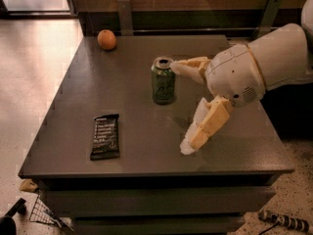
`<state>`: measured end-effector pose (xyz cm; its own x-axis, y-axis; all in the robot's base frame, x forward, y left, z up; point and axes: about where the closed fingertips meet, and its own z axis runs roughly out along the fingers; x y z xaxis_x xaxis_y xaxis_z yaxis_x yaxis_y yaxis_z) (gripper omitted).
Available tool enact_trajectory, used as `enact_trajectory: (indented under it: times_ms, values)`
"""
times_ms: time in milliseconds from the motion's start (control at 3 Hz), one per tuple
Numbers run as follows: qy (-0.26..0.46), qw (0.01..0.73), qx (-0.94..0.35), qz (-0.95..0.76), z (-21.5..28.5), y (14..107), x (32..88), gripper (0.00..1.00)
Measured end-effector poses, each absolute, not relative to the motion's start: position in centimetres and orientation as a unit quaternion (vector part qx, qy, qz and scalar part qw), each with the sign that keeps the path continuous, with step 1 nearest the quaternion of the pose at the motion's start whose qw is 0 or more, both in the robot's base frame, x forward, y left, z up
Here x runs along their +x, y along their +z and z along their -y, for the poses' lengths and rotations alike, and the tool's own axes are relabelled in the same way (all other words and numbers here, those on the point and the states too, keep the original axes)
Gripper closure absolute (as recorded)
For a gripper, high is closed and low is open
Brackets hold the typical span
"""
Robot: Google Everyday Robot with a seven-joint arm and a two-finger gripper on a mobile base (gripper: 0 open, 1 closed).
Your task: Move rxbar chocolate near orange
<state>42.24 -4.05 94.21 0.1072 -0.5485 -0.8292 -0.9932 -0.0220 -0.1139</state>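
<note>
Front-left on table (122, 77): flat blk rxbar chocolate (105, 136); gripper (180, 108) by can (163, 82).

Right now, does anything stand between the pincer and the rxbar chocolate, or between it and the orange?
Yes, toward the orange. The open pincer hangs right of the rxbar chocolate, bare table between. The green can stands in the path to the orange; the orange is at the back left.

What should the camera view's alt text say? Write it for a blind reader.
The robot's open gripper hovers over a dark table, beside a green soda can. The rxbar chocolate lies flat near the front left edge; the orange sits at the far left corner.
</note>
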Motion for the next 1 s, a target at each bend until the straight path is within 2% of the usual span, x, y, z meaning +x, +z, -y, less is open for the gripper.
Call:
enact_trajectory:
  times_ms: [333,1000]
  values:
    - [0.303,0.367,-0.647,-0.595,4.0,94.2,42.2,0.0]
    - [0.319,0.343,-0.666,-0.581,0.4,90.0,43.3,0.0]
